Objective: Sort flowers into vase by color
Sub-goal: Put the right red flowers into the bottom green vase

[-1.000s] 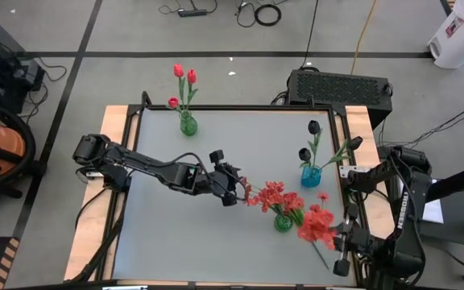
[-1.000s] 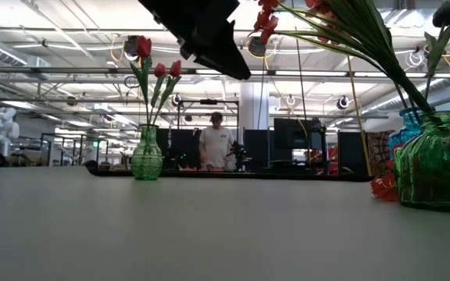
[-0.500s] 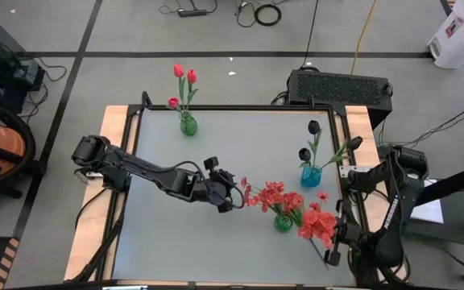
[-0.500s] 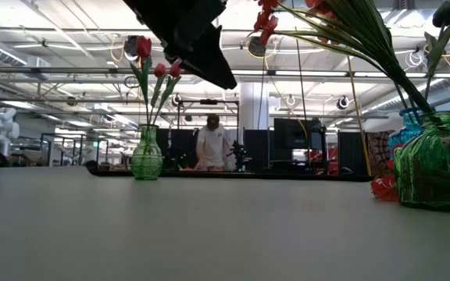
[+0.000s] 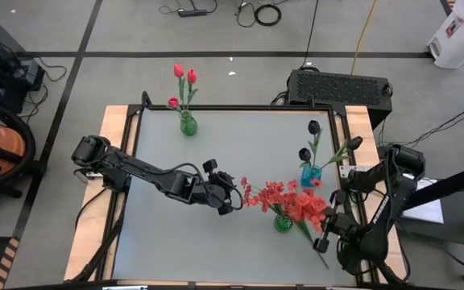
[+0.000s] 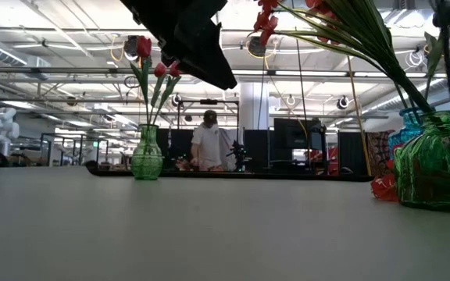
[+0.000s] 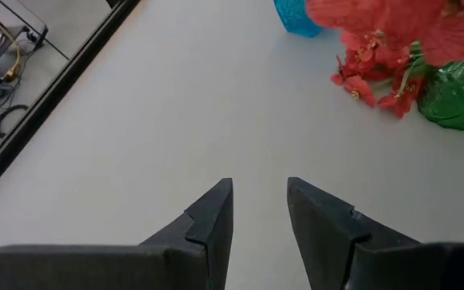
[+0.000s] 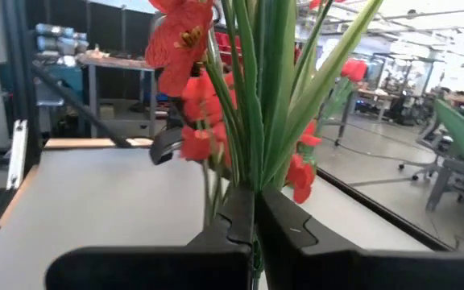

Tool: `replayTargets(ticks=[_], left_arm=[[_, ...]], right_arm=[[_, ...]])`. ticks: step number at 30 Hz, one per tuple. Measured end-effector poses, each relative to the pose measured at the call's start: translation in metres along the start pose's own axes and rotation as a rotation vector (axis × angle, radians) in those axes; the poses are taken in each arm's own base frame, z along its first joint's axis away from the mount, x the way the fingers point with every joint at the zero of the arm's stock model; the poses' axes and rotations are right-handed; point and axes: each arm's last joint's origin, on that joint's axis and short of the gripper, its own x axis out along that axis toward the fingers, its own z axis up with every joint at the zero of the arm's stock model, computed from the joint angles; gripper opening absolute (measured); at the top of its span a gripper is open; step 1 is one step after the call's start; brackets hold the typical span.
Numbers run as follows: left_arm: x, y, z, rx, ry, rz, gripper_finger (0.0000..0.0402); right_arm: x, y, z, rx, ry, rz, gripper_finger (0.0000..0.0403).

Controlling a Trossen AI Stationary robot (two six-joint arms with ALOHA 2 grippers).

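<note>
- My right gripper (image 5: 322, 246) sits at about 4 o'clock on the table (image 5: 232, 145), fingers clamped shut on the green stems of a bunch of small red blossoms (image 5: 306, 207).
- In the right wrist view the stems (image 8: 252, 97) rise straight out from between the closed fingers (image 8: 288, 229), red blossoms fanning around them.
- That bunch leans over the green vase (image 5: 283, 222) at 5 o'clock, overlapping the red blossoms (image 5: 268, 194) already standing in that vase; can't tell if the held stems touch the rim.
- My left gripper (image 5: 230, 196) hovers near table centre, at 9 o'clock of the green vase, close to the blossoms, not touching.
- Left wrist view: both fingers (image 7: 212, 221) spread apart, nothing between them, bare table underneath.
- Blue vase (image 5: 310, 175) at 3 o'clock holds the black tulip buds (image 5: 313, 127).
- Second green vase (image 5: 188, 125) at 11 o'clock, far edge, holds red-pink tulip buds (image 5: 179, 71).
- Low view: left arm (image 6: 190, 35) hangs in from above, well off the tabletop; a person (image 6: 208, 145) stands in the room behind.
</note>
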Motion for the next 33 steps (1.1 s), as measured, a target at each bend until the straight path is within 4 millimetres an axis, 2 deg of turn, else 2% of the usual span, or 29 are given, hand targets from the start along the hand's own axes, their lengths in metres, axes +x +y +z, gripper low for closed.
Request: replayTargets(ticks=[10, 21, 33], left_arm=[[0.000, 0.000, 0.001, -0.006, -0.010, -0.003, 0.0128], [0.000, 0.000, 0.001, -0.005, -0.009, -0.003, 0.0128], [0.000, 0.000, 0.001, -0.005, -0.009, -0.003, 0.0128]], right_arm=[[0.012, -0.008, 0.011, 0.078, 0.002, -0.052, 0.0000], [0.013, 0.004, 0.035, 0.136, 0.001, -0.055, 0.0000], [0.015, 0.012, 0.034, 0.144, 0.001, -0.060, 0.0000]])
